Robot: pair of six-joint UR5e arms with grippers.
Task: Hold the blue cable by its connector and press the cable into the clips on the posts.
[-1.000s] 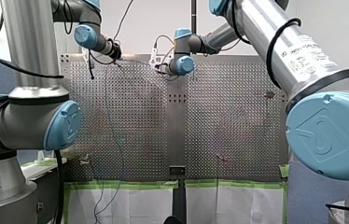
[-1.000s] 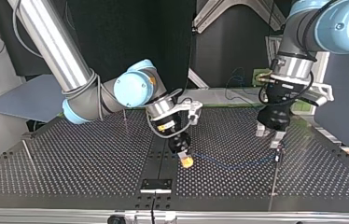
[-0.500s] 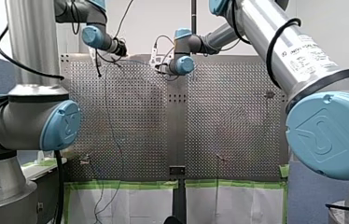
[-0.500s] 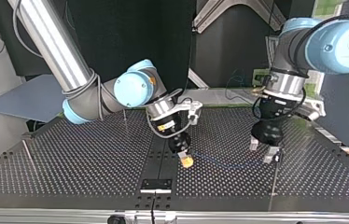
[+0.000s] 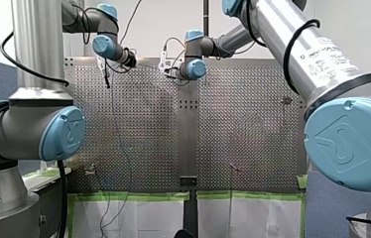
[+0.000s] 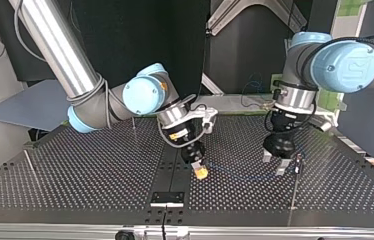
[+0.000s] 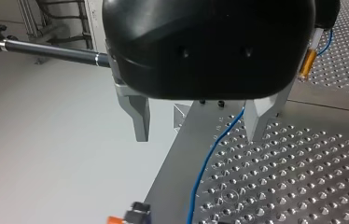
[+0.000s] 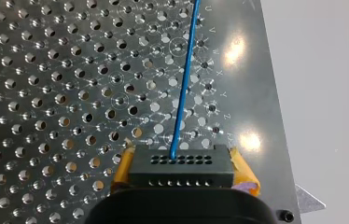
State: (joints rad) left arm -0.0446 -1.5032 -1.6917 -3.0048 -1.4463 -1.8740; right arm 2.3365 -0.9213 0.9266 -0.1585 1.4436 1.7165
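The blue cable (image 6: 247,176) lies across the perforated table (image 6: 75,170), from the top view's middle toward its right. Its black connector (image 8: 182,168) sits between the yellow pads (image 8: 245,170) of my right gripper (image 6: 201,172), which is shut on it. From the connector the cable (image 8: 184,88) runs straight ahead over the holes. My left gripper (image 6: 274,163) hangs low over the cable's far stretch, open, beside a thin post (image 6: 295,190). In the left wrist view the cable (image 7: 205,172) passes under the gap between the metal fingers (image 7: 137,119), close to one of them.
Two more thin posts (image 6: 133,122) (image 6: 29,165) stand on the top view's left half. A small black plate (image 6: 167,198) lies at the table's near edge. Green tape (image 5: 134,196) lines the table's edge in the front view.
My left gripper has come down and moved toward the top view's left, from above the post to low over the cable. My right gripper has stayed put with the connector.
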